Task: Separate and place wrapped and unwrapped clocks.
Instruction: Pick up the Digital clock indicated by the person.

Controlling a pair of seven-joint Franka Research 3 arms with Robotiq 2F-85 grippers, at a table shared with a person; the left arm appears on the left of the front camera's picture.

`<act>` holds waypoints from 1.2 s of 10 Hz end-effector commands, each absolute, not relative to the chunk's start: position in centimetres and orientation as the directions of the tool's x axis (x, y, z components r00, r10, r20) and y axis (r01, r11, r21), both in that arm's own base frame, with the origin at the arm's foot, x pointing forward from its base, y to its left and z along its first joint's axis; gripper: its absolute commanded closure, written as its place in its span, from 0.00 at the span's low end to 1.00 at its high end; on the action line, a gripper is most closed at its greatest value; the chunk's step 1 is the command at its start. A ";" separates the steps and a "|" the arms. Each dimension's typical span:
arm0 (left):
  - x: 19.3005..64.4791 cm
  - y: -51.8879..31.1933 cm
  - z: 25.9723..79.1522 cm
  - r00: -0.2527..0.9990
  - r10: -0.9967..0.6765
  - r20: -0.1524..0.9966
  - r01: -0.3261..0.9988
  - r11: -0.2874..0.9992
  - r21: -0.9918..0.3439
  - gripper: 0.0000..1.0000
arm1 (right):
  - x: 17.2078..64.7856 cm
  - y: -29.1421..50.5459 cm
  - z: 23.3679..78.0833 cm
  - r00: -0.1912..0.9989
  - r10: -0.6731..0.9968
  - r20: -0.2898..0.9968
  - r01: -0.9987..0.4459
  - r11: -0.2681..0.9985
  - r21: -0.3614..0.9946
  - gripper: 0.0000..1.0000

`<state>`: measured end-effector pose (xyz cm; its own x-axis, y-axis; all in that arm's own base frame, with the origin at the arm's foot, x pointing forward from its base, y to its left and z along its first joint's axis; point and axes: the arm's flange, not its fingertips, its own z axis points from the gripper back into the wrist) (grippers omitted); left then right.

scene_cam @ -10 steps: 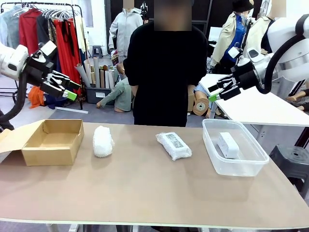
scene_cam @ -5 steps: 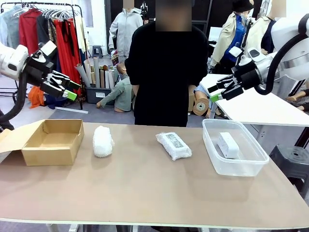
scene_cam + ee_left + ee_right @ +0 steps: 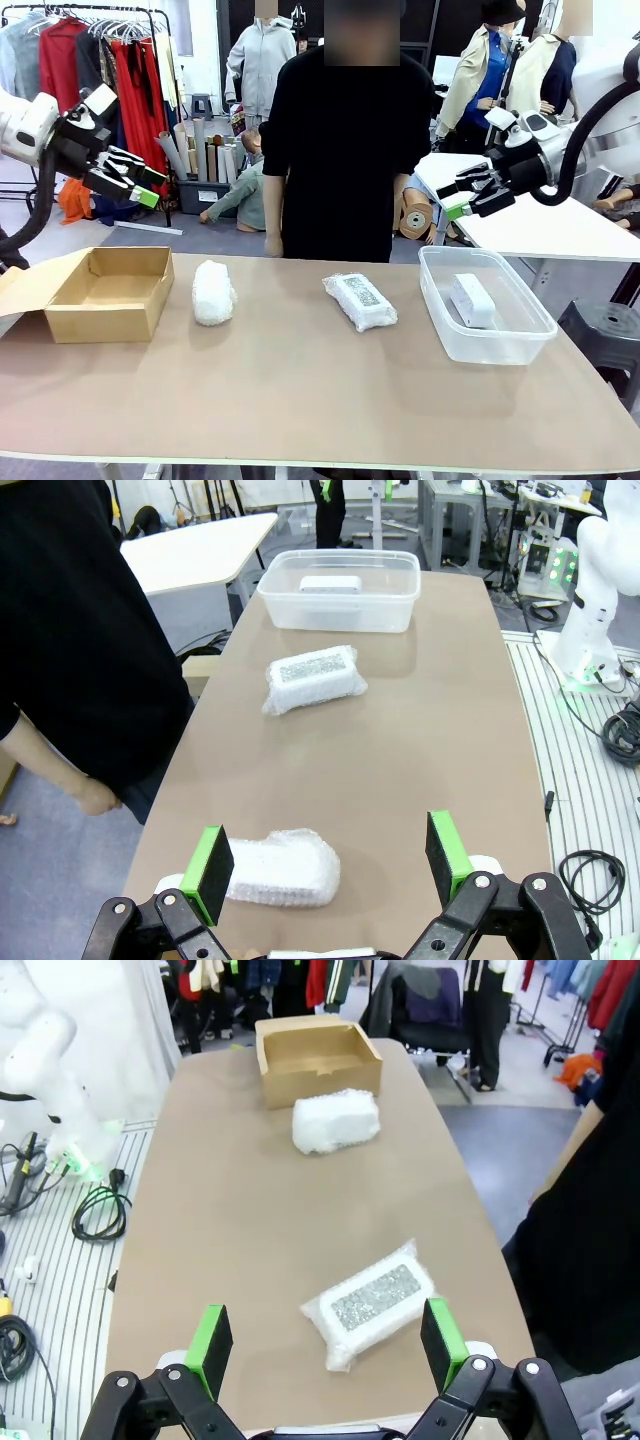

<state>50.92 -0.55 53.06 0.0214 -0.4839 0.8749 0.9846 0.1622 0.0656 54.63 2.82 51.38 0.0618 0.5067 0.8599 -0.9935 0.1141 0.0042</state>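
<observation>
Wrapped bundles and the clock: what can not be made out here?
- Bubble-wrap bundle: contents hidden by the white wrap, every view.
- Clear bundle: label print too small, front view.
- Clock: face too small to read; tub wall hazes it, left wrist view.

white clock (image 3: 472,298) in tub (image 3: 495,348), bubble-wrapped bundle (image 3: 213,292), labelled plastic bundle (image 3: 360,301)

Both arms hang raised, left pincer (image 3: 152,188) and right pincer (image 3: 452,200) spread wide.
</observation>
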 end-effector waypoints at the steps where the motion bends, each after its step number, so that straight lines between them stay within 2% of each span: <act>1: 50.8 -0.7 53.2 0.016 -0.483 0.876 0.985 0.158 0.070 0.00 | 54.7 3.3 51.3 0.039 0.474 0.880 -0.993 0.113 -0.017 0.00; 12: 50.8 -0.7 53.2 0.016 -0.483 0.876 0.985 0.158 0.070 0.00 | 54.6 2.8 51.4 0.062 0.507 0.860 -0.993 0.114 0.004 0.00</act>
